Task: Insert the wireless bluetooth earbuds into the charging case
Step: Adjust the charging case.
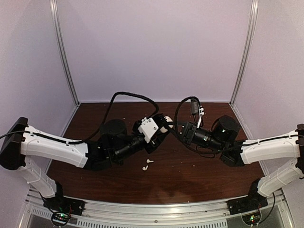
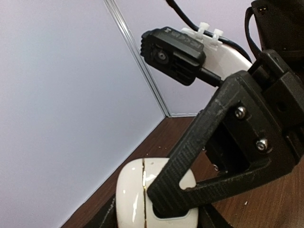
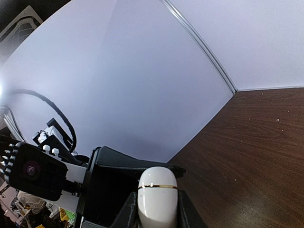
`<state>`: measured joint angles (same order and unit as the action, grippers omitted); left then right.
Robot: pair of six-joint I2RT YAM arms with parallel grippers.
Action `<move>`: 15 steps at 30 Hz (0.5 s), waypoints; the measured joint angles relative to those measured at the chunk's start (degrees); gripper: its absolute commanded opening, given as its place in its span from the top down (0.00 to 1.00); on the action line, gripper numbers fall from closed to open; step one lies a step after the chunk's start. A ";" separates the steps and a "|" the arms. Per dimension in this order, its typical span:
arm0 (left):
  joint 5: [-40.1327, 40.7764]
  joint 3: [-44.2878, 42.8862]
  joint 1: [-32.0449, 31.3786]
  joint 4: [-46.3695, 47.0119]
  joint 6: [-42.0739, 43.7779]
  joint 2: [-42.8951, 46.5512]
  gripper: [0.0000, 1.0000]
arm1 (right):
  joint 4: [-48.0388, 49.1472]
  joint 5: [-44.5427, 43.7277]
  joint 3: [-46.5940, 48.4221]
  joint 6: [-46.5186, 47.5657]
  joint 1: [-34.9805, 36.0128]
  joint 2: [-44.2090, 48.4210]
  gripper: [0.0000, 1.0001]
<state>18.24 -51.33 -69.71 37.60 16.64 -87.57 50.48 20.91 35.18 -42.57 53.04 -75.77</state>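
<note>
Charging case (image 3: 157, 199), lid seam closed, is clamped in the right fingers (image 3: 129, 213), raised over the surface (image 1: 199, 173). Left fingers (image 1: 160, 135) are set at it; their grip cannot be told. Two white earbuds (image 1: 145, 167) lie below. Lid to be levered gently, case kept steady.

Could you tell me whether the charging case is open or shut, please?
Shut. The charging case, held in the right gripper, shows only a thin gold seam between lid and body, no gap.
</note>
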 measured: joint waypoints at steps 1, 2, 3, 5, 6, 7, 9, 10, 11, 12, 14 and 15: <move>0.17 0.00 -0.07 0.00 -0.04 -0.07 0.58 | -0.02 -0.13 0.00 0.17 0.04 -0.02 0.78; 0.20 0.00 -0.04 0.02 0.02 -0.07 0.61 | -0.04 -0.26 0.00 0.22 0.04 -0.02 0.77; 0.22 0.00 -0.04 0.04 0.15 -0.07 0.62 | -0.09 -0.39 0.00 0.37 0.04 -0.02 0.76; 0.20 0.02 -0.04 0.04 0.39 -0.07 0.65 | -0.15 -0.48 0.00 0.63 0.04 0.00 0.71; 0.02 0.11 -0.04 0.02 0.59 0.00 0.66 | -0.39 -0.44 0.00 0.85 0.04 0.00 0.67; -0.24 0.37 -0.04 -0.15 0.90 0.20 0.67 | -0.79 -0.35 0.02 1.01 0.04 0.04 0.62; -1.09 1.14 -0.02 -0.76 1.95 0.98 0.69 | -2.47 0.37 0.09 1.36 0.02 0.11 0.57; -1.73 1.60 0.00 -1.11 2.58 1.57 0.69 | -3.74 1.16 0.20 1.68 -0.09 0.11 0.56; -2.58 2.14 0.02 -1.75 3.19 2.27 0.70 | -4.81 2.10 0.31 2.01 -0.26 0.11 0.55; -3.52 2.84 0.09 -2.27 3.87 2.99 0.70 | -5.97 3.48 0.52 2.23 -0.55 0.11 0.54; -5.53 4.04 0.28 -3.30 4.96 4.44 0.71 | -8.02 6.93 1.11 2.69 -1.07 0.11 0.53; -6.84 4.55 0.42 -4.02 5.57 5.27 0.71 | -8.83 8.79 1.29 3.08 -1.33 0.13 0.53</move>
<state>11.40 -46.78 -69.30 33.58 22.22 -82.30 41.65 29.69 36.47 -39.48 51.70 -75.64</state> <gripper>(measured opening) 0.474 0.463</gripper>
